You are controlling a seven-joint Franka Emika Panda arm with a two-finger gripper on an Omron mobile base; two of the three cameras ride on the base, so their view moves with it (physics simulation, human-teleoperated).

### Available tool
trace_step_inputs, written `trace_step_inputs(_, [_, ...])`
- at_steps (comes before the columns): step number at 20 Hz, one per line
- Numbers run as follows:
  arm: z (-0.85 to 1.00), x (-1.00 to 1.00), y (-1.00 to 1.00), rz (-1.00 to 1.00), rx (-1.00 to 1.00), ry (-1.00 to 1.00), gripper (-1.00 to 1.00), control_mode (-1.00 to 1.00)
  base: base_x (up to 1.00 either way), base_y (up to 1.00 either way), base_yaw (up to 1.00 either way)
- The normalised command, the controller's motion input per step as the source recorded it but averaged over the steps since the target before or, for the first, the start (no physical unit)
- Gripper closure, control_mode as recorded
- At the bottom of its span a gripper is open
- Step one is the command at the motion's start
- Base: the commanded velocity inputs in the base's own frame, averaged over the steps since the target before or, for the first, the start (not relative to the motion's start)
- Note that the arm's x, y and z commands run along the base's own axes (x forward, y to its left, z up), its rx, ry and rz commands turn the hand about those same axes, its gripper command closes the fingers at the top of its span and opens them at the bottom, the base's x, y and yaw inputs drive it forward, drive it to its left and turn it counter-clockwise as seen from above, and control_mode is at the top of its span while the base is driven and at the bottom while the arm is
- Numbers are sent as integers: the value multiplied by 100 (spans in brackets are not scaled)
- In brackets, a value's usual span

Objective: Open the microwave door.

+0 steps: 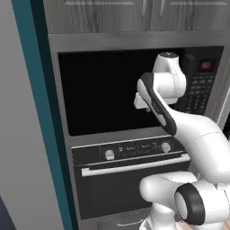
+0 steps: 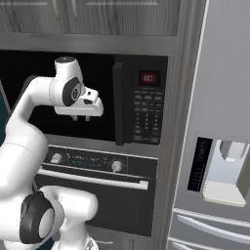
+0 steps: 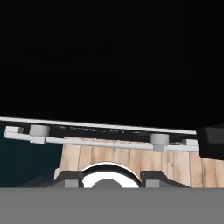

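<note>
Black glossy microwave door [image 1: 103,92] fills the upper centre of the left base view, shut, with the hand [image 2: 80,117] hovering before it left of the handle bar [image 2: 117,102], its finger spread untellable

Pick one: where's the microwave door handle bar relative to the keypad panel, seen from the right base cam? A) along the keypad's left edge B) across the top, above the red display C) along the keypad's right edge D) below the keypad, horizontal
A: the vertical dark handle bar stands just left of the keypad panel, at the right edge of the microwave door.
</note>
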Motion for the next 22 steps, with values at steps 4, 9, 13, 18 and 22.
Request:
trace_step_inputs(4, [0,-20,-2,0,0,-4,-100,-100,0,0,0])
trace_step_inputs(9, [0,0,0,0,0,0,-100,100,-57,-14,0])
trace_step_inputs(13, [0,0,0,0,0,0,-100,100,-54,-23,-1])
trace_step_inputs(18, [0,0,0,0,0,0,-100,100,-40,-48,-4])
trace_step_inputs(22, [0,-7,-12,-1,0,-2,-100,-100,-24,-43,-3])
